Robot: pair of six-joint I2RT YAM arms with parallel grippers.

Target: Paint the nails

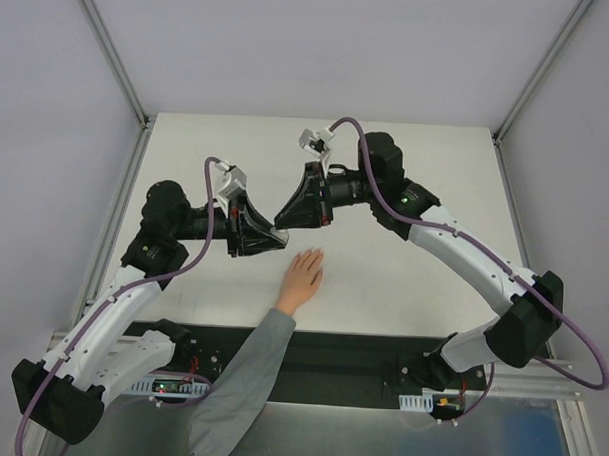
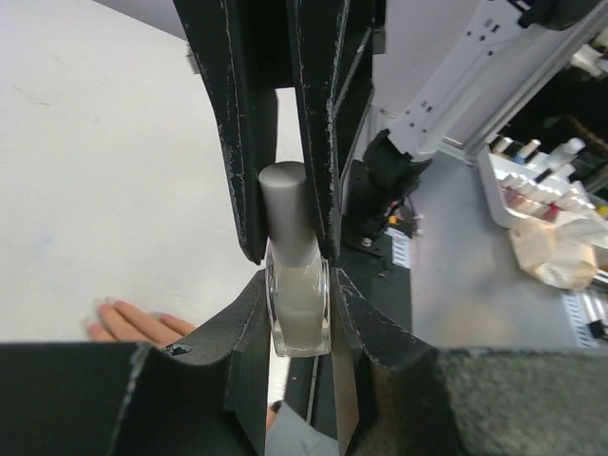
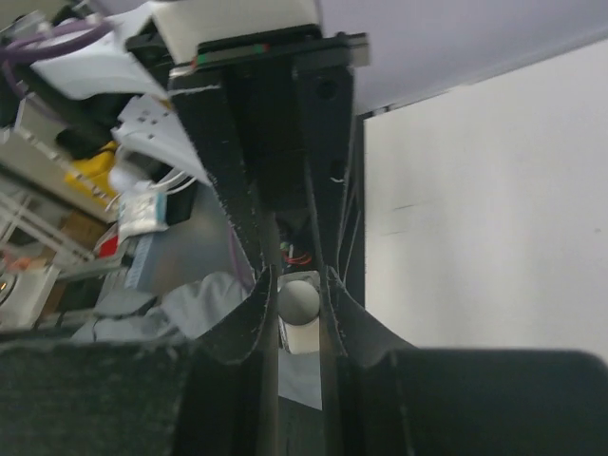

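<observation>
A pale hand with a grey sleeve lies flat on the white table, fingers pointing away; its tiny nails show at the fingertips in the left wrist view. My left gripper is shut on the body of a small translucent whitish bottle, held just above and left of the hand. My right gripper meets it from the other side and is shut on the bottle's grey cap. The cap also shows end-on in the right wrist view, between my right gripper's fingers.
A white tray holding several small bottles and a crumpled tissue sit off the table's near side. The arm bases and a black rail line the near edge. Metal frame posts stand at the far corners.
</observation>
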